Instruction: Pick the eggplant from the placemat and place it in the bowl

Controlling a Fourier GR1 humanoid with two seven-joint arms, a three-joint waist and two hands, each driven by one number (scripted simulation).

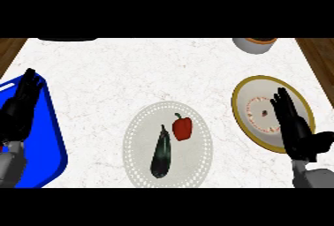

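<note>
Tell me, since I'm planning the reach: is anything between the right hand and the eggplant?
Nothing visible blocks it. The right hand hovers open over the bowl; the eggplant lies on the placemat to its left, with a red pepper beside it.

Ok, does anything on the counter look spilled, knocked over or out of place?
Nothing stands out. The eggplant and red bell pepper lie side by side on the round placemat, nothing spilled. The gold-rimmed bowl sits upright on the right, with the right hand open over it.
</note>
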